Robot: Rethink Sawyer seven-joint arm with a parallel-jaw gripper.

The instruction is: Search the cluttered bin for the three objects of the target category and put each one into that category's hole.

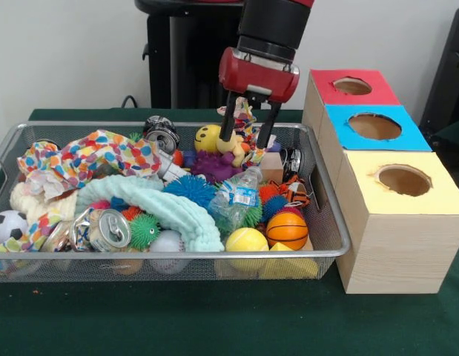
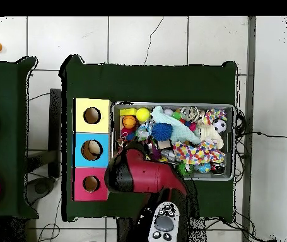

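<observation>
The wire mesh bin (image 1: 177,256) is full of toys and cloths; it also shows in the overhead view (image 2: 235,142). One clear crumpled bottle with a blue-and-white label (image 1: 240,196) lies in the bin's right middle, among spiky balls. No other clear bottle shows. My gripper (image 1: 245,141) hangs open over the bin's back right part, its fingers astride a multicoloured toy, above and behind the bottle. In the overhead view the arm (image 2: 147,177) hides the gripper. The blue-surround hole (image 1: 374,126) is in the middle section of the wooden box, right of the bin (image 2: 91,149).
The red-surround hole (image 1: 352,86) and yellow-surround hole (image 1: 403,179) flank the blue one. A silver soda can (image 1: 109,230), a teal towel (image 1: 166,206), a polka-dot cloth (image 1: 88,156), a basketball (image 1: 287,230) and a yellow ball (image 1: 246,239) crowd the bin.
</observation>
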